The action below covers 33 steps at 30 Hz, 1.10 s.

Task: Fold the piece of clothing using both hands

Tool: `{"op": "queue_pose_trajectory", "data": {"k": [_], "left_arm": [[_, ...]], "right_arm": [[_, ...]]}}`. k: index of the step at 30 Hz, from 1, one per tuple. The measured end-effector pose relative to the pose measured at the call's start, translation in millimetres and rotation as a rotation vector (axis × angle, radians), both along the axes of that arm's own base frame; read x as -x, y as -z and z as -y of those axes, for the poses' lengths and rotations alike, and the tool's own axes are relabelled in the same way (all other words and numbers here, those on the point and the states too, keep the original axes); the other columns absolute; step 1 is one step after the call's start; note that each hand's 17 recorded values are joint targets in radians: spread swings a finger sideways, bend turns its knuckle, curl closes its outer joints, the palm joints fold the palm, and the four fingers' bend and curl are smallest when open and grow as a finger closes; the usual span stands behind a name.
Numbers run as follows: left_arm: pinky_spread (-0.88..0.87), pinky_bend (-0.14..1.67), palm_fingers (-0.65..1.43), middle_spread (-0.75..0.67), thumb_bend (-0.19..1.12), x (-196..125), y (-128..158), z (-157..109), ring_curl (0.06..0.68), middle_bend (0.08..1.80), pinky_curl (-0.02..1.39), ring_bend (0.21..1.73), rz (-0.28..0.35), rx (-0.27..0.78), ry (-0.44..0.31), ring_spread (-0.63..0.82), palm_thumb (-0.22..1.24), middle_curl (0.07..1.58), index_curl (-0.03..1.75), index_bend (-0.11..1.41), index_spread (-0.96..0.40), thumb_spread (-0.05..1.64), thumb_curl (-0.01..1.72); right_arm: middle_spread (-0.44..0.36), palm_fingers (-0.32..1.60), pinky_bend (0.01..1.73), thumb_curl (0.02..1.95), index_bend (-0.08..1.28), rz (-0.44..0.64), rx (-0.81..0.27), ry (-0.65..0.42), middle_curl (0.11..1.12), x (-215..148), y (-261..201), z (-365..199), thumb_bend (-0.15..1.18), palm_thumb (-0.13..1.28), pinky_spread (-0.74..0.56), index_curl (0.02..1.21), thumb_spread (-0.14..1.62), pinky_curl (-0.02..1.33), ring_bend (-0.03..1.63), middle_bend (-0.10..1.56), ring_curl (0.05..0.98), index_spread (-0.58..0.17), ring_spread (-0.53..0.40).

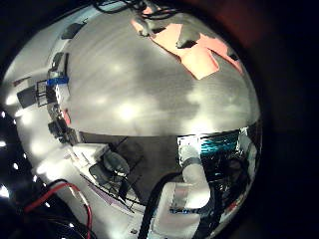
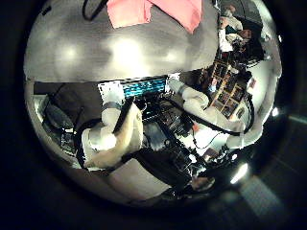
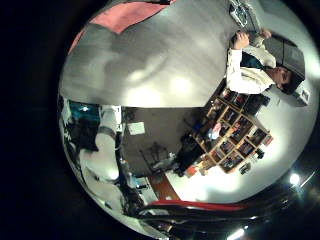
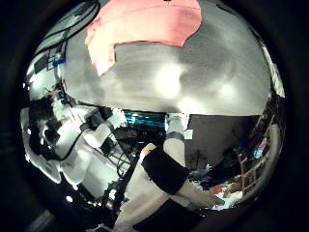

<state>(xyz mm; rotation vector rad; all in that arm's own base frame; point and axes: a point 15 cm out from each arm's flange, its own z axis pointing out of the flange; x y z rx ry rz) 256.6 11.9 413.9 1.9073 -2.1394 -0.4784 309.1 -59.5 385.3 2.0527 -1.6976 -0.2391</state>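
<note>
The piece of clothing lies spread flat on the table top. In the left little finger side palm view it (image 1: 189, 48) is close to the fingers, with a sleeve sticking out. The right thumb side palm view shows more of it (image 4: 145, 27), with one sleeve (image 4: 99, 56) hanging toward the table's middle. The right little finger side palm view shows a strip of it (image 3: 125, 14). The left hand is at the cloth.
A wide bare stretch of table (image 4: 183, 82) lies between the cloth and the table edge (image 2: 106, 79). White arm parts stand beyond that edge (image 1: 194, 184) (image 2: 115, 134) (image 3: 100, 150). Small equipment sits at a table edge (image 1: 55, 90). Shelves (image 3: 235, 125) stand off the table.
</note>
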Motion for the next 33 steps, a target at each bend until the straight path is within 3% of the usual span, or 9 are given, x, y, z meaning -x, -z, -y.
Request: {"op": "queue_pose_trajectory", "data": {"k": [10,16,24,33], "left_arm": [[0.53,0.20,0.11,0.27,-0.02,-1,1,11,0.227,0.19,0.31,0.47,0.005,0.086,-0.026,0.51,0.38,0.34,0.35,0.17,0.06,1.19,0.31],[0.52,0.19,0.11,0.27,-0.02,-12,18,18,0.225,0.19,0.31,0.46,-0.015,0.069,0.020,0.50,0.38,0.34,0.35,0.17,0.05,1.19,0.31],[0.52,0.22,0.06,0.29,-0.02,-80,72,36,0.230,0.17,0.32,0.48,0.022,-0.038,0.167,0.51,0.37,0.33,0.34,0.16,0.06,1.18,0.31],[0.53,0.29,-0.02,0.35,-0.04,-115,152,34,0.238,0.18,0.34,0.51,0.107,-0.082,0.253,0.52,0.22,0.30,0.31,0.15,0.07,1.05,0.29]], "right_arm": [[0.012,0.13,0.43,0.27,0.15,0.000,-0.016,0.063,0.36,8,-2,28,-0.02,0.33,0.31,0.26,1.27,0.30,0.39,0.22,0.263,-0.363,0.112],[-0.002,0.19,0.42,0.27,0.14,0.005,-0.063,0.059,0.36,5,1,21,-0.01,0.35,0.30,0.25,1.27,0.29,0.44,0.25,0.271,-0.364,0.080],[-0.015,0.19,0.43,0.28,0.14,-0.012,-0.155,0.113,0.37,1,15,11,-0.01,0.42,0.29,0.24,1.27,0.29,0.48,0.27,0.284,-0.356,0.031],[-0.017,0.18,0.44,0.29,0.15,-0.015,-0.153,0.145,0.37,2,17,14,-0.01,0.43,0.28,0.24,1.26,0.29,0.50,0.28,0.284,-0.359,0.019]]}}
